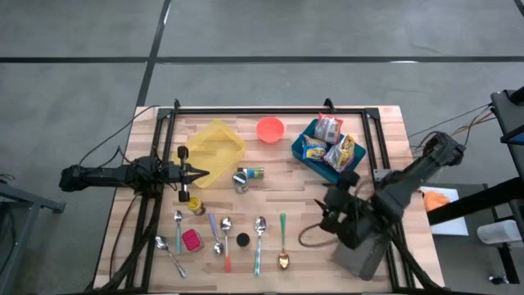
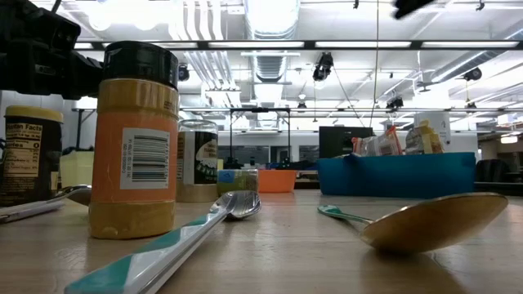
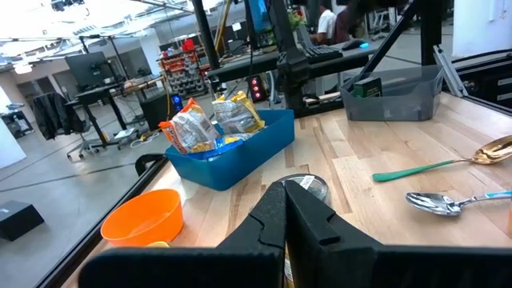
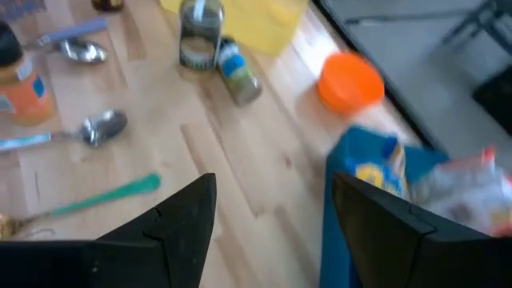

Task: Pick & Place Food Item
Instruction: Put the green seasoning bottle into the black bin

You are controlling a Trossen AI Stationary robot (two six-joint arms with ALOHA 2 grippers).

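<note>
Now at 4 o'clock on the table (image 1: 246, 197): right gripper (image 1: 331, 215), fingers spread fairly wide, nothing between them, poised just short of the near corner of the blue bin (image 1: 304, 155). Seen from the right wrist, dark fingers (image 4: 178, 214) framing bare wood and the bin's corner (image 4: 346, 172).

Blue bin at 1 o'clock: several crinkled snack packets (image 1: 329, 141) inside, red, yellow and silver wrappers standing above the rim; same packets (image 3: 210, 122) clear from the left wrist. Exact count uncertain, since they overlap.

Orange bowl (image 1: 269, 129) at 12 o'clock, just beside the bin; looks empty from above. Yellow tray (image 1: 214, 150) at 10 o'clock, tilted; contents hard to tell. Glass jar (image 1: 241, 181) upright and a small green-labelled bottle (image 1: 255, 173) lying beside it near centre.

Left gripper (image 1: 201, 173) at 9 o'clock, fingers pressed together with nothing held, tip at the edge of the yellow tray.

Toward 7 o'clock: row of spoons (image 1: 260, 226), a gold spoon with green handle (image 1: 282, 242), a pink item (image 1: 191, 240), a black-lidded spice jar (image 1: 243, 240) and a yellow-lidded jar (image 1: 195, 204).

From table level: orange spice jar (image 2: 134, 145) with black lid filling the foreground, hiding much behind it; gold spoon bowl (image 2: 433, 221) at the right. Grey box (image 1: 364, 254) at 5 o'clock partly covered by the right arm.
</note>
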